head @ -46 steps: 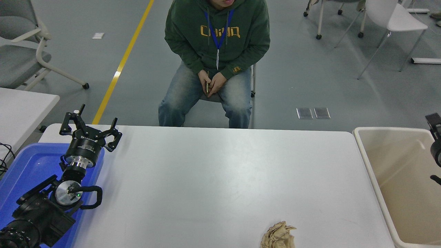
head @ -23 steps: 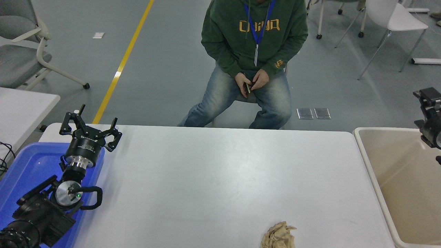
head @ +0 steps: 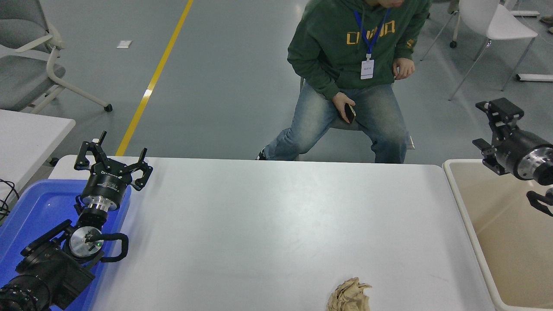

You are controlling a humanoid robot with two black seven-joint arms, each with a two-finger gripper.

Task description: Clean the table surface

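Observation:
The white table surface point(head: 281, 216) fills the middle of the head view. A crumpled beige wad point(head: 349, 296) lies on it near the front edge, right of centre. My right gripper point(head: 489, 128) comes in from the right edge, raised over the beige bin's far left corner, fingers spread and empty, far from the wad. My left gripper point(head: 111, 156) is parked at the lower left over the blue tray, open and empty.
A blue tray point(head: 30, 216) lies at the table's left end under the left arm. A beige plastic bin point(head: 465, 216) stands off the table's right end. A person in a green hoodie point(head: 345, 47) sits beyond the far edge, holding a phone. A smaller white table point(head: 26, 134) is at the left.
My right gripper has moved up and leftward into view over the bin's far corner. The seated person has shifted to the right. The left arm and the wad have not moved.

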